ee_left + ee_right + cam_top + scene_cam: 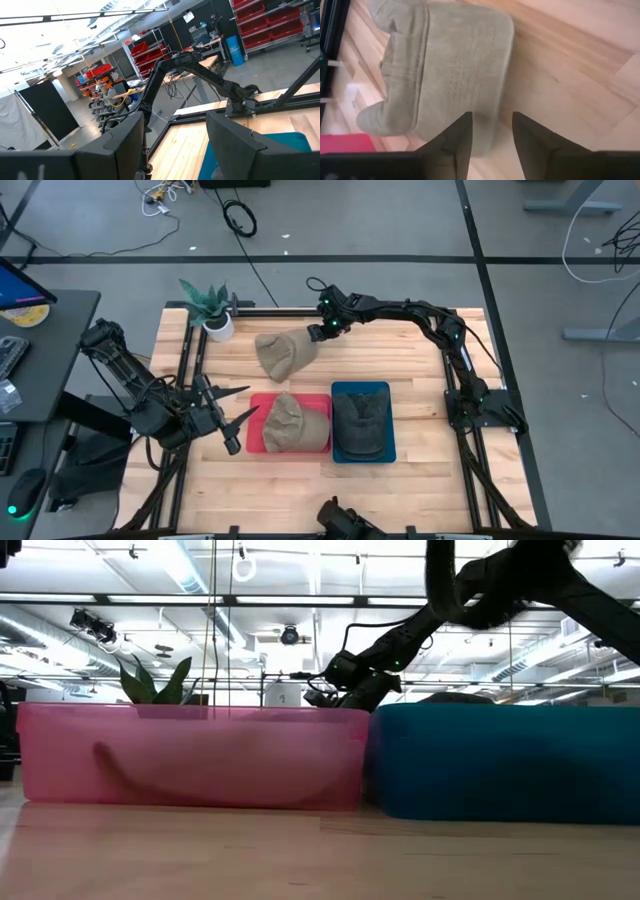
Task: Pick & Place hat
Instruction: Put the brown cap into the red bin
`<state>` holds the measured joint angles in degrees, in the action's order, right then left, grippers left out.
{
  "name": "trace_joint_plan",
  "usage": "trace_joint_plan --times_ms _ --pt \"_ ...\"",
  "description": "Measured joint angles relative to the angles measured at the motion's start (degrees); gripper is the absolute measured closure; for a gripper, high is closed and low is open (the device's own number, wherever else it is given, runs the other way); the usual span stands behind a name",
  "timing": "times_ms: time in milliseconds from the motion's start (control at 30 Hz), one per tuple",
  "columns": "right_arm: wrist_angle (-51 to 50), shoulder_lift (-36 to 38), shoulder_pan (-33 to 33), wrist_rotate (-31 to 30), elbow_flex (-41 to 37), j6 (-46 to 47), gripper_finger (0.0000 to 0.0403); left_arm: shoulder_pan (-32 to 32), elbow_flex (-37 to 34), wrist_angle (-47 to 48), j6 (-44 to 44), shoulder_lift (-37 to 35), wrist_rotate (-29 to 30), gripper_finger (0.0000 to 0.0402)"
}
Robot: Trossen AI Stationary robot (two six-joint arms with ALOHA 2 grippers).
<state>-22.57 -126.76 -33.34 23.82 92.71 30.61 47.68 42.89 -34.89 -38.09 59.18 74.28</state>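
From above, a tan soft fabric cap [283, 353] lies on the pale wooden table [420, 470] near its far edge, beside a small potted plant in a white pot [215, 315]. The right claw [322, 330] sits at the cap's brim end, its arm stretched long across the table from the right side. Nearer the front stand a red plastic bin [256, 430] with another tan cap [290, 423] inside and a blue plastic bin [388, 425] holding a dark grey cap [360, 423]. The left claw [232, 423] waits just beside the red bin, fingers apart.

At table height, both bins fill the foreground; the loose cap is hidden behind them, and the right arm reaches down beyond.

The left wrist camera shows its own fingers [125, 145] spread wide, nothing between them.

The right wrist camera looks down on the cap [445, 70], its brim edge right at the fingers [457, 140], which stand apart with wood showing in the gap; no grip yet. The cap looks light and floppy, likely to sag when lifted; the stiffer brim seems the best place to pinch.
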Motion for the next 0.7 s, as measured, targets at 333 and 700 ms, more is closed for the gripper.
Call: trace_joint_plan --times_ms 333,700 --pt "-2.3 -0.2 -1.5 5.2 0.0 -7.1 0.0321 0.0 0.0 -0.1 0.0 0.0 0.0 0.0181" --pt "-4.1 0.1 -2.9 8.8 0.0 -13.2 0.04 0.0 0.0 0.0 -0.1 0.0 0.0 0.0181"
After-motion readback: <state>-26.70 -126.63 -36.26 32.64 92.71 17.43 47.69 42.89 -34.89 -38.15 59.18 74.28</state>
